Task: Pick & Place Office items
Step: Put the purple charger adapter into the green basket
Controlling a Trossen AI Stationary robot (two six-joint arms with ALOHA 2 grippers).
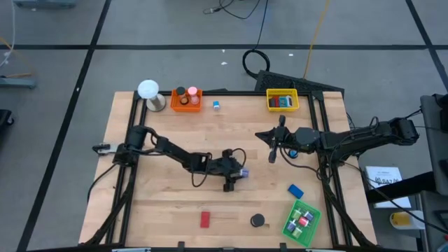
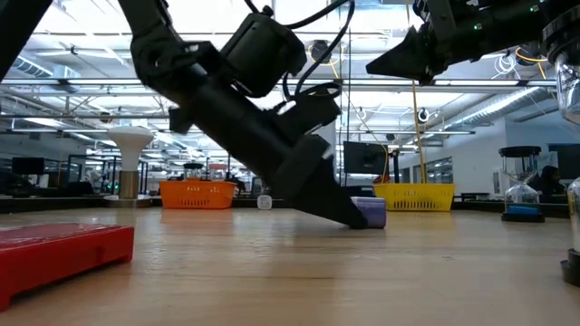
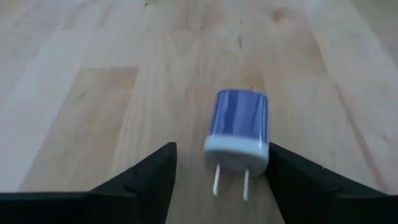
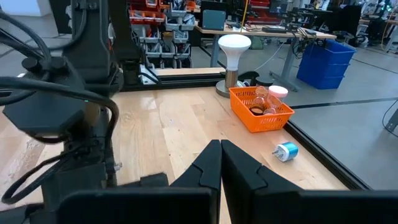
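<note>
now left gripper (image 3: 217, 180) straddles plug adapter (image 3: 238, 130).

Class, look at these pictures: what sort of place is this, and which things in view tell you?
Probably a robotics lab in a large open workshop: a wooden table in a black frame, ceiling trusses with strip lights, and shelving racks holding parts bins.

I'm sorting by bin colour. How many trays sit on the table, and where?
3. An orange tray at the far edge beside the white lamp, a yellow tray at the far edge toward the right arm's side, and a green tray at the near right corner.
</note>
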